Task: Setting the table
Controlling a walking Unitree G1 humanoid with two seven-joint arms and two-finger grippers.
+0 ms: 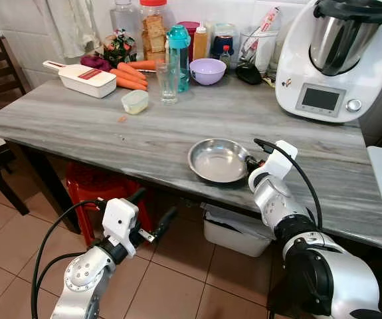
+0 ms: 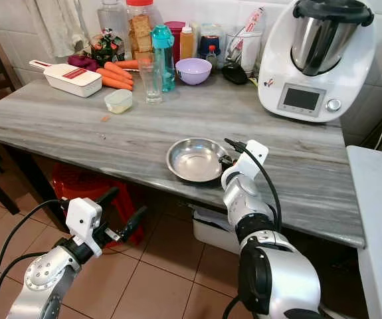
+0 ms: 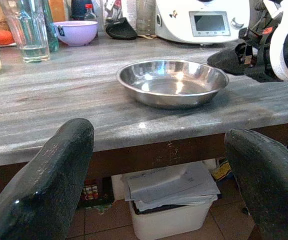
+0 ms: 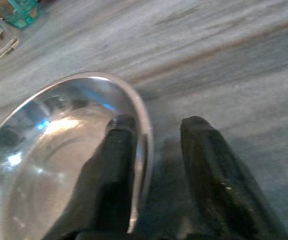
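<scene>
A shallow steel bowl (image 1: 218, 161) sits on the grey stone table (image 1: 111, 136), close to its front edge. My right gripper (image 1: 252, 161) is at the bowl's right rim. In the right wrist view the right gripper (image 4: 156, 122) is open and straddles the rim: one finger (image 4: 116, 150) lies inside the bowl (image 4: 53, 155), the other rests on the table just outside, with a small gap to the rim. My left gripper (image 1: 156, 203) hangs open below the table's front edge, left of the bowl, holding nothing.
At the table's back stand a glass (image 1: 167, 81), a teal bottle (image 1: 179, 53), a lilac bowl (image 1: 207, 71), carrots (image 1: 131, 76), a white slicer (image 1: 84, 78) and a white kitchen machine (image 1: 330, 66). A red stool (image 1: 97, 189) and white bin (image 1: 234, 234) sit underneath.
</scene>
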